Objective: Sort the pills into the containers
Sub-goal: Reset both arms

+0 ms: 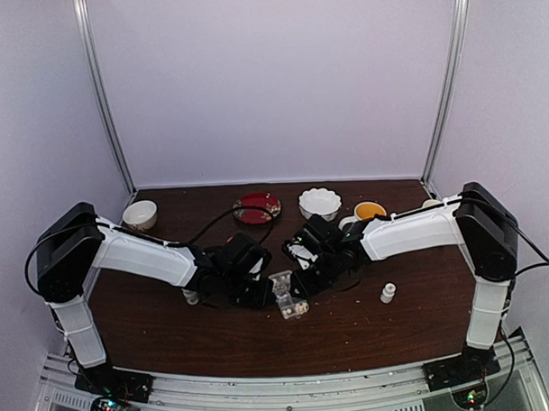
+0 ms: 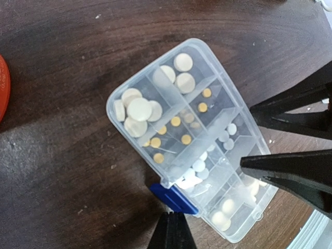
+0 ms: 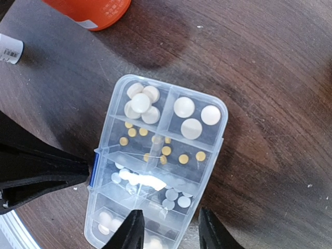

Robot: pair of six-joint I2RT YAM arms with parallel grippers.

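In the right wrist view, the clear plastic rectangular pill box (image 3: 210,139) is seen lying flat on the dark brown wooden table (image 3: 270,78), directly ahead of and partly beneath the right gripper (image 3: 170,211). The fingers of that gripper are held apart. One is placed over the near end of the box and the other just beside its long edge, and nothing is seen clamped between them. Whether the box is actually touched cannot be told. This stance is judged to be meant for steadying the box. The pale, yellow and white round pills (image 3: 191,128) are already grouped by kind in the separate cells, the largest in the cells farthest from the fingertips. The clear lid appears to be down over them. In the left wrist view, the left gripper (image 2: 171,223) is shown with its fingers pressed together and empty. Its tip is aimed at the small blue plastic clasp (image 2: 174,198) just ahead of it on the box's side, probably so that the clasp can be pushed with a single narrow point. An orange cylindrical bottle (image 3: 88,10) stands well beyond the right fingertips.
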